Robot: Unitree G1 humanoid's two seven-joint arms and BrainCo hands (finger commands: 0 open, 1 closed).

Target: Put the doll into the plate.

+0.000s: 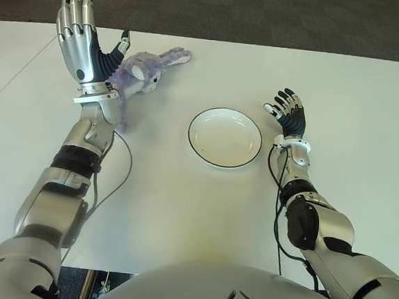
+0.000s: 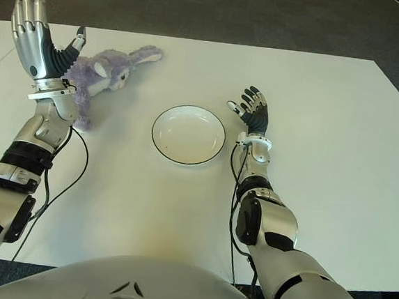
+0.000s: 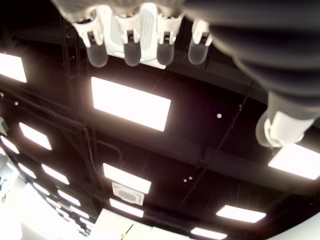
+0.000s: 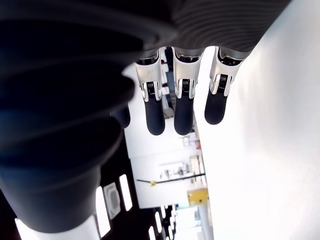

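While its fingers stand straight and spread, holding nothing, the robot's left hand (image 1: 80, 31) is raised upright above the far-left part of the white worktop (image 1: 180, 211), palm turned toward the centre. Its own wrist view shows the fingertips (image 3: 131, 54) extended against ceiling light panels, with nothing between them. Just beside that hand, on its inner side, lies the doll (image 1: 146, 75), a pale purple plush rabbit stretched out on the worktop with its ears pointing to the right; whether the thumb touches the plush cannot be told. A black cable (image 1: 117, 177) trails from the left forearm across the worktop.

Nearer the middle sits the plate (image 1: 225, 137), a white round dish with a thin dark rim, empty and well apart from the doll. To the plate's right side shows the right hand (image 1: 288, 114), fingers loosely open and pointing away from the robot, gripping nothing; its wrist view shows three dark-tipped fingers (image 4: 183, 112) extended side by side. Grey carpet (image 1: 267, 15) lies beyond the worktop's far edge. No brand marks, labels or writing can be read on anything.
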